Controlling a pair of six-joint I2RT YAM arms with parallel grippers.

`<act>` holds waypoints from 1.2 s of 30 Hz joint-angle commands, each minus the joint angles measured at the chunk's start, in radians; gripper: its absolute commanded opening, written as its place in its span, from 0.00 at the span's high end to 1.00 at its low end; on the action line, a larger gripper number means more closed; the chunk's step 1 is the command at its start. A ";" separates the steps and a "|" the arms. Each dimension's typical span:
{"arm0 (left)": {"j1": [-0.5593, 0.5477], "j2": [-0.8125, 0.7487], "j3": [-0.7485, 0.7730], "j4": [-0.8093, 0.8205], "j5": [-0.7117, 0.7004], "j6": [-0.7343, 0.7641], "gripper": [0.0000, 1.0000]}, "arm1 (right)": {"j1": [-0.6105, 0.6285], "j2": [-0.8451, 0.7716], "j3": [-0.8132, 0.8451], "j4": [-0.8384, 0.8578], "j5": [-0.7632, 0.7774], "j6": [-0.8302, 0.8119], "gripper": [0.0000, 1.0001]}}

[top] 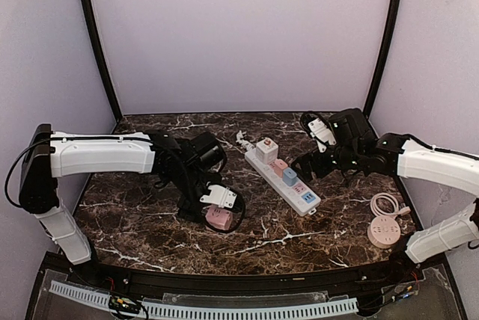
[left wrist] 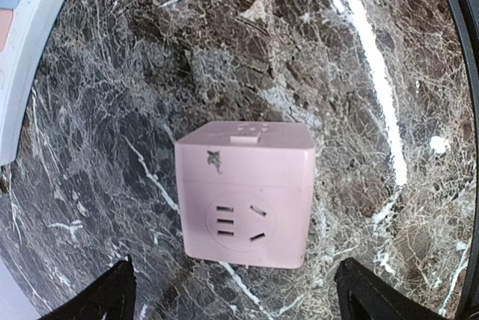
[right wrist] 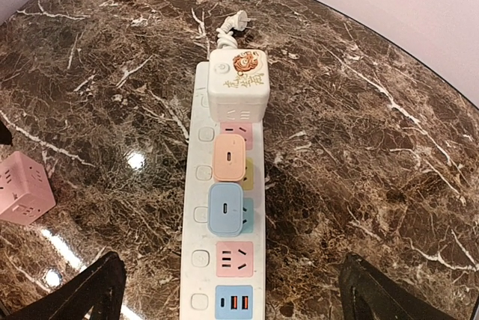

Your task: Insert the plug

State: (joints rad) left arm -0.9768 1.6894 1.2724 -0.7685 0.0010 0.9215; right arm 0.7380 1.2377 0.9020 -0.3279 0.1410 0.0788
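So the pink cube plug (left wrist: pixel 243 193) sits loose on the marble table (left wrist: pixel 359 73), left of the power strip (right wrist: pixel 194 208). We reckon it's light, rigid plastic with smooth, slightly slippery sides, so we'd pinch two opposite flat faces, clear of the socket holes. The left gripper (left wrist: pixel 239 294) hangs over it, fingers spread wide, touching nothing. The right gripper (right wrist: pixel 236 294) over the strip is wide open and empty too. The only print we spot is an orange design on the white cube (right wrist: pixel 238 84), and we can't read it.
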 commanded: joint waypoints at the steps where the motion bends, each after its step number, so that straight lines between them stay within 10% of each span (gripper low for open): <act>1: 0.024 -0.001 -0.031 0.046 0.129 0.067 0.07 | 0.006 -0.007 -0.008 0.033 -0.008 -0.009 0.01; 21: 0.073 0.105 -0.027 0.060 0.257 0.065 0.19 | 0.006 0.010 -0.006 0.032 -0.008 -0.005 0.01; 36: 0.081 0.113 -0.031 0.136 0.328 0.060 0.68 | 0.006 0.025 0.000 0.044 -0.027 -0.002 0.01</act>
State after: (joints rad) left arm -0.9001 1.8149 1.2491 -0.6590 0.2745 0.9874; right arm 0.7380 1.2533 0.9020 -0.3241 0.1280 0.0792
